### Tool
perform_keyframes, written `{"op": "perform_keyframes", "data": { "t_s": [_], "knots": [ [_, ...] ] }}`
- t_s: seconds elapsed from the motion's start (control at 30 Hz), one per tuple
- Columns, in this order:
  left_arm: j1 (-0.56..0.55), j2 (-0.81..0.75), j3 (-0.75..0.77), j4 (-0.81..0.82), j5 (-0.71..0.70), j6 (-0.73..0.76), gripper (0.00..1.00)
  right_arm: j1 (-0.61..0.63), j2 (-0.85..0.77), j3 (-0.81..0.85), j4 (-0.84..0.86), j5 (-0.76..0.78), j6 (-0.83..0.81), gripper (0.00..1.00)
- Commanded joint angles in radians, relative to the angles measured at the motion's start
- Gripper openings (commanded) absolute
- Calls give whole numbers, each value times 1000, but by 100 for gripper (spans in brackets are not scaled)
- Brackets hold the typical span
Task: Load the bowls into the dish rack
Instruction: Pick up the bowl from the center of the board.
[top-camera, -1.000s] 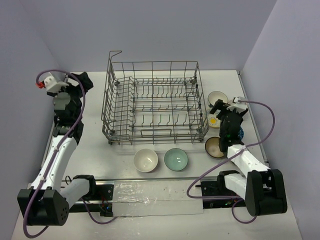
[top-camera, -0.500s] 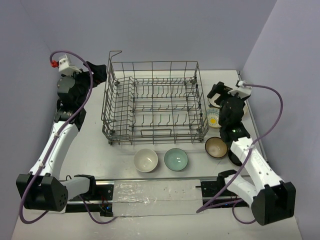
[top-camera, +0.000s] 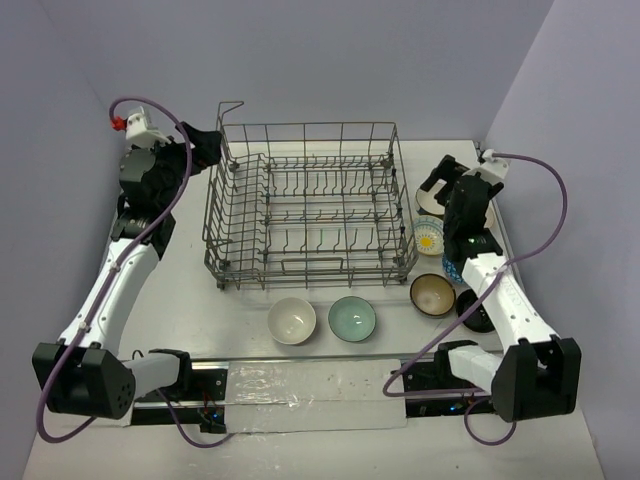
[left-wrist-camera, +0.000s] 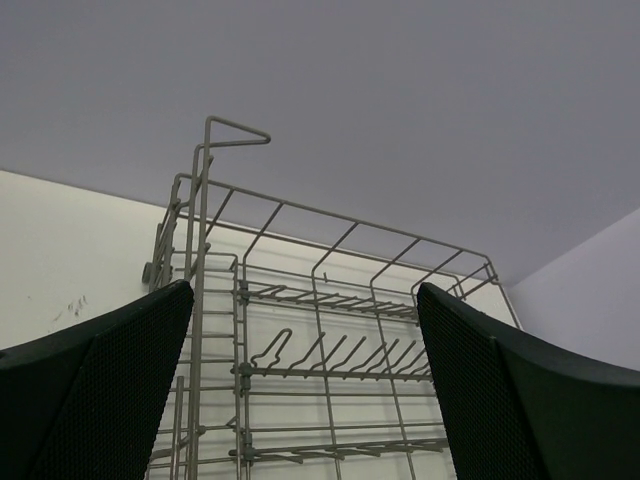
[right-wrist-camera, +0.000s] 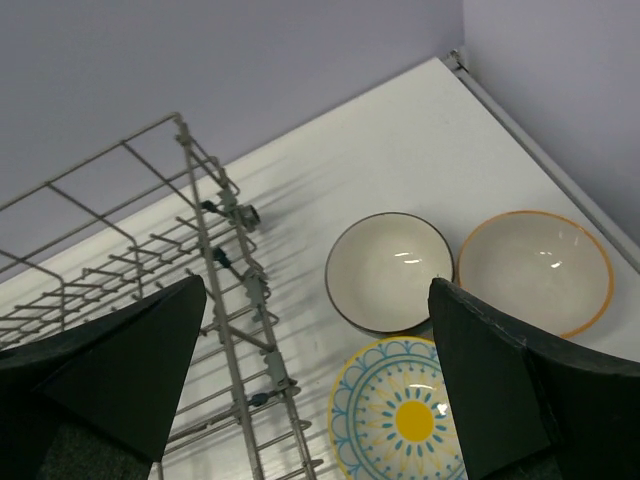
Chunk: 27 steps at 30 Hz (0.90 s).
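Note:
The empty grey wire dish rack stands mid-table. In front of it sit a white bowl, a pale green bowl and a tan bowl. Right of the rack lie a yellow-patterned bowl, a blue bowl and a black bowl. My left gripper is open by the rack's back left corner, facing the rack. My right gripper is open above a dark-rimmed cream bowl, an orange-rimmed bowl and the patterned bowl. Neither gripper holds anything.
The table's right edge and the side wall run close behind the cream bowls. The rack's right wall stands just left of those bowls. The arms' base rail lies along the near edge.
The left gripper has swung right and back to the rack's back left corner. The right gripper has risen and moved back from over the right-hand bowls, uncovering the blue and black ones.

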Motion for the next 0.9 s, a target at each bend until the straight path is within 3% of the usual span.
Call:
{"op": "perform_keyframes", "data": {
  "t_s": [0.0, 0.23, 0.3, 0.47, 0.6, 0.87],
  "knots": [
    [-6, 26, -1, 52, -6, -13, 99, -54, 33, 95, -44, -46, 57, 100],
    [9, 32, -133, 209, -15, -50, 99, -208, 95, 190, -200, -74, 158, 99],
    [31, 15, -150, 234, 61, -58, 99, -258, 101, 196, -252, -117, 172, 96],
    [34, 66, -64, 87, 31, -70, 99, -326, 86, 118, -280, -130, 188, 93],
    [37, 49, -139, 177, 59, -74, 99, -358, 101, 115, -311, -123, 186, 90],
    [-18, 81, -86, 113, 40, 30, 99, -426, 150, 72, -341, -115, 217, 84]
  ]
}}
